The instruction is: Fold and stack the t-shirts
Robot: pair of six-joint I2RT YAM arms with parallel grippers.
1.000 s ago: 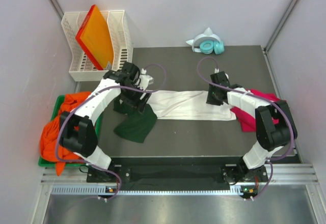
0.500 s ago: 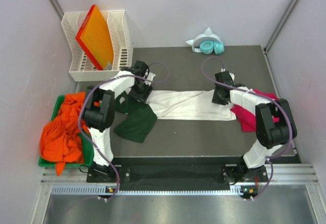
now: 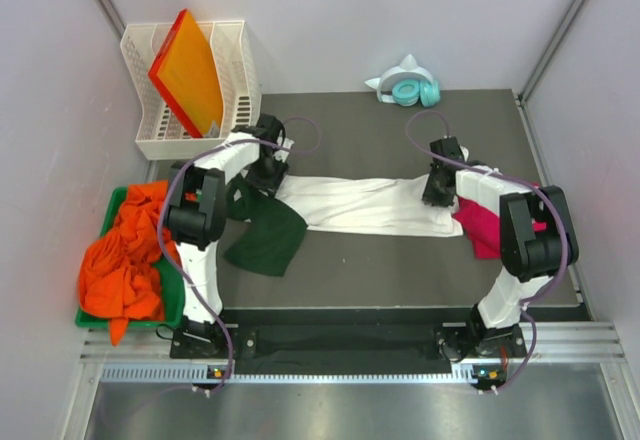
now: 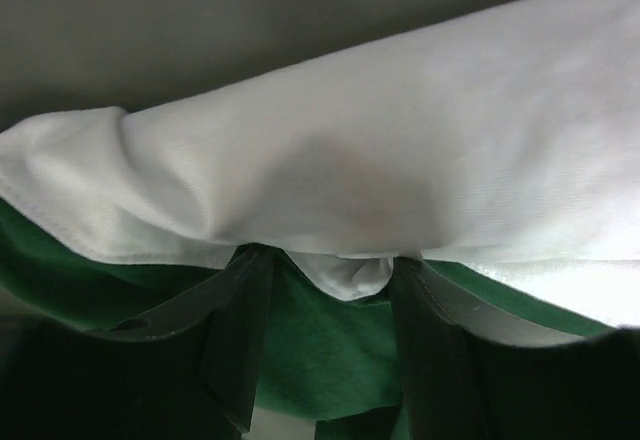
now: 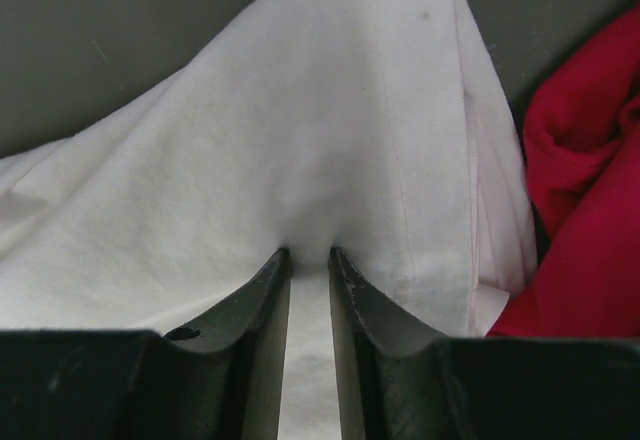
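Observation:
A white t-shirt (image 3: pixel 365 205) lies stretched across the middle of the dark table (image 3: pixel 380 265). My left gripper (image 3: pixel 270 173) holds its left end. In the left wrist view a tuft of the white t-shirt (image 4: pixel 345 272) sits between the fingertips of the left gripper (image 4: pixel 330 260), and the rest drapes over them. My right gripper (image 3: pixel 437 185) is shut on the shirt's right end. In the right wrist view the white t-shirt (image 5: pixel 300 160) peaks where the right gripper (image 5: pixel 310 253) pinches it. A dark green t-shirt (image 3: pixel 262 235) lies crumpled under the left end, and a red t-shirt (image 3: pixel 488 222) lies by the right end.
A green bin (image 3: pixel 110 205) heaped with orange clothes (image 3: pixel 120 260) sits off the table's left edge. A white rack (image 3: pixel 240 70) holding an orange folder (image 3: pixel 188 72) stands at the back left. Teal headphones (image 3: pixel 410 90) lie at the back edge.
My left gripper has carried the shirt's left end back. The right gripper has shifted slightly right. The white t-shirt is pulled longer between them.

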